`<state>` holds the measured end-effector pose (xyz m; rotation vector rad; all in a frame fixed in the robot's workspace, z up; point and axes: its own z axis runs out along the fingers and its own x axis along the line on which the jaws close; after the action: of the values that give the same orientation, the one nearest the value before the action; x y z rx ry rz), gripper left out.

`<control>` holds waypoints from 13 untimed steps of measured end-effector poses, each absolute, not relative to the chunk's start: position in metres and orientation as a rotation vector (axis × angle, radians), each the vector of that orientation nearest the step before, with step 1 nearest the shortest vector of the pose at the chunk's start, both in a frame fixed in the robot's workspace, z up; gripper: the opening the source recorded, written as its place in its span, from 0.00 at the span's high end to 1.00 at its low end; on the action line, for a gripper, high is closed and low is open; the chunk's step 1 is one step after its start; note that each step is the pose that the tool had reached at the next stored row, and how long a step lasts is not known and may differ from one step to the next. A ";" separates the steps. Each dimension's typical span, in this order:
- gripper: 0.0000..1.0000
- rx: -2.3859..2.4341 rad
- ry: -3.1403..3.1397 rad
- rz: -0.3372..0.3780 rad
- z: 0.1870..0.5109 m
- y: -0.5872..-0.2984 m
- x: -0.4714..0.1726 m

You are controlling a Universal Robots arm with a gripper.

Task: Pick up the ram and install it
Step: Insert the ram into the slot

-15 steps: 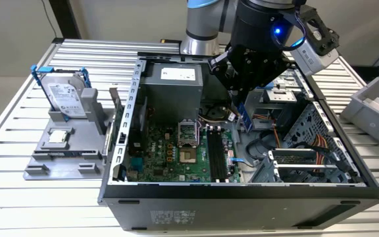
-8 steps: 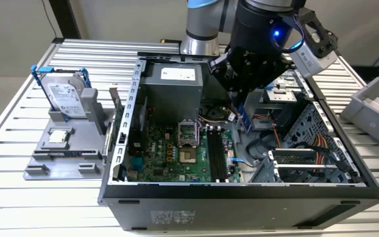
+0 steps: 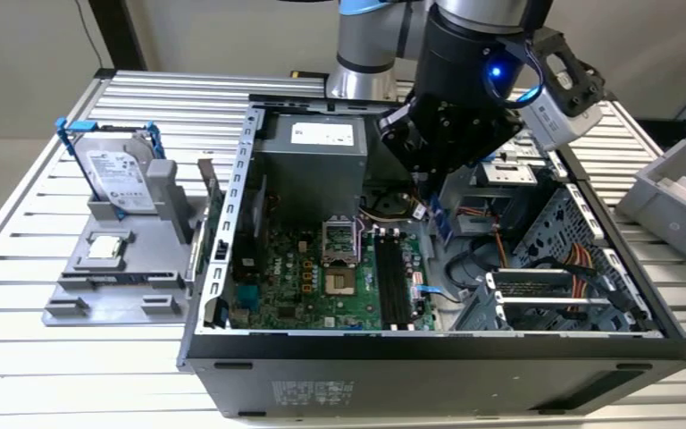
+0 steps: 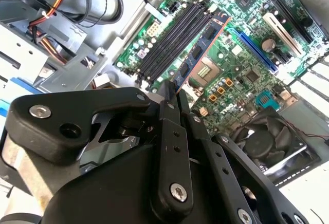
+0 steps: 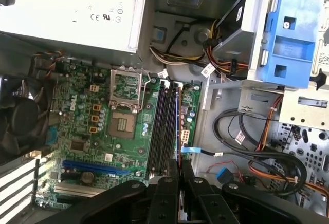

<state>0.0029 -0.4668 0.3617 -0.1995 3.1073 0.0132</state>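
Here the claw (image 4: 174,93) grips the ram (image 4: 200,52), a thin blue stick with dark chips.

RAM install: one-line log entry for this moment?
stage: carry over open case | gripper: shut on ram | ram: above the memory slots, not seated | CPU socket: empty

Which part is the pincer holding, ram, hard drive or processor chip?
The ram, in the pincer above the motherboard; hard drive and chip sit outside the case.
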 end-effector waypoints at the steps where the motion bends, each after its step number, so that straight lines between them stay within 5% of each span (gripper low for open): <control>1: 1.00 -0.193 3.108 0.013 0.360 -0.467 0.003; 13: 1.00 -0.112 3.112 0.007 0.351 -0.467 0.003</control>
<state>0.0029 -0.4668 0.3508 -0.1124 3.1117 0.0073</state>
